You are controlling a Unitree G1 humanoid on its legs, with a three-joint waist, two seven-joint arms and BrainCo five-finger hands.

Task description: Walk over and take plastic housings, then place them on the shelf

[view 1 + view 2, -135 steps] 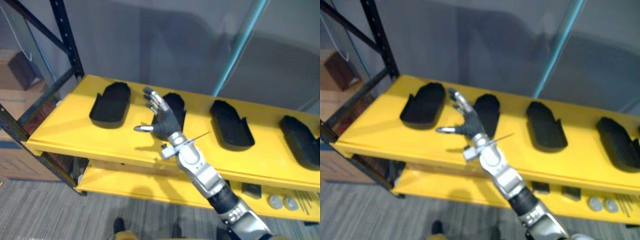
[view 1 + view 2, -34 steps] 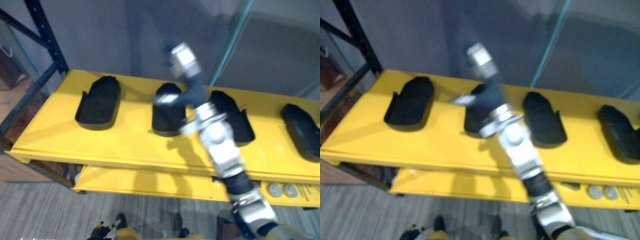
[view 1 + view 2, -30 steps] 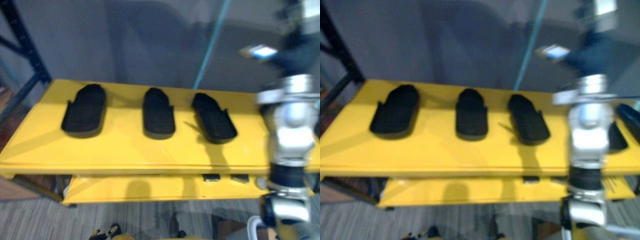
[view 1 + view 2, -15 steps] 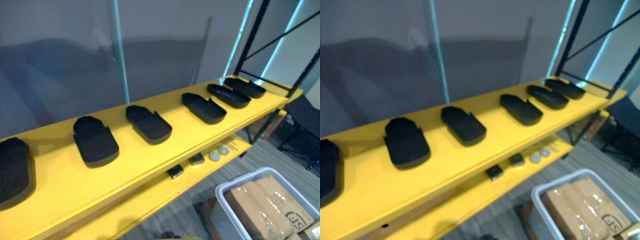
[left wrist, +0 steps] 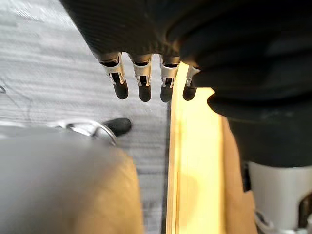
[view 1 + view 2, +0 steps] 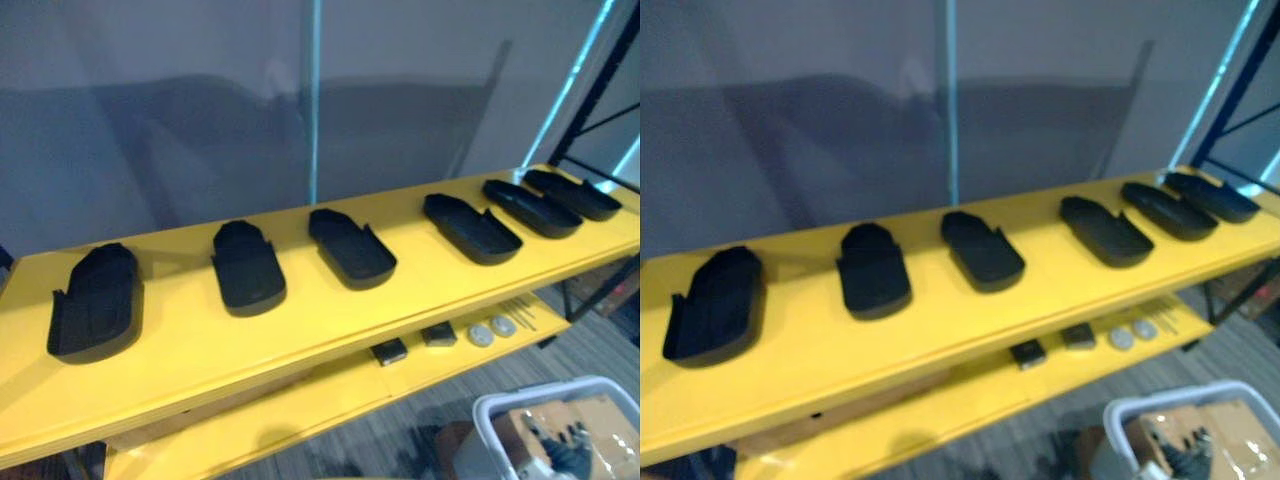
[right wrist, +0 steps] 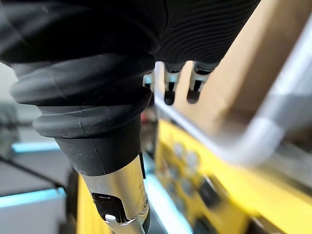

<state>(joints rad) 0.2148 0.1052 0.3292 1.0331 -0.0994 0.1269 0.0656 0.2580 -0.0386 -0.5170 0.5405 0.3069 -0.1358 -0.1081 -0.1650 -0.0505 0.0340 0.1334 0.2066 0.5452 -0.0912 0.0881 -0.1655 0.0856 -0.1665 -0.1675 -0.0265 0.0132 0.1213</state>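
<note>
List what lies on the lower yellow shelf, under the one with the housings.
On the lower shelf: two small black blocks, two round silver discs and some thin rods. Its rear part is covered by the upper shelf carrying the black housings.

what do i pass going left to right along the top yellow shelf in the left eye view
Six black plastic housings in a row on the yellow shelf: leftmost housing → second housing → third housing → fourth housing → fifth housing → rightmost housing.
</note>
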